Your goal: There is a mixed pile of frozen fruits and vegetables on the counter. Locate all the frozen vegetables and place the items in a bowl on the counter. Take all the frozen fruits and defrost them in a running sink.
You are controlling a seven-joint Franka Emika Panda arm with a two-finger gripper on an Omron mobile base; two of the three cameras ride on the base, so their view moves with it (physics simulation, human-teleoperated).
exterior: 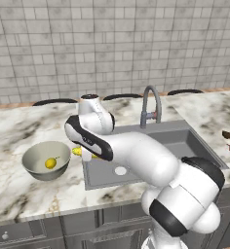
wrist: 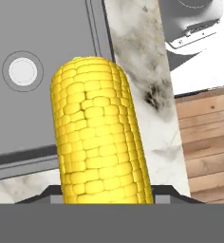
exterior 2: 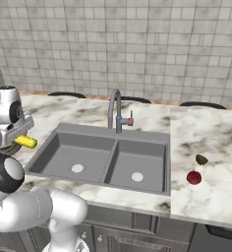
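My gripper [exterior: 84, 153] is shut on the yellow corn cob [exterior: 77, 151], holding it above the counter [exterior: 19, 126] between the bowl and the sink's left edge. In the hand view the corn cob [wrist: 99, 137] rises from between the fingers. The grey-olive bowl [exterior: 35, 151] stands left of the sink [exterior: 185, 141] with a small yellow piece [exterior: 50, 163] inside. From the right base view the corn cob [exterior 2: 25, 141] sticks out of the gripper [exterior 2: 18, 137]. Right of the sink [exterior 2: 113, 152] lie the olive-brown fruit [exterior 2: 201, 159] and the dark red fruit [exterior 2: 194, 177].
The curved grey faucet [exterior: 148, 104] stands behind the sink's middle; no water shows. A sink drain [wrist: 23, 71] and wooden floor [wrist: 204, 137] appear past the counter edge in the hand view. The tiled wall [exterior: 112, 44] closes the back.
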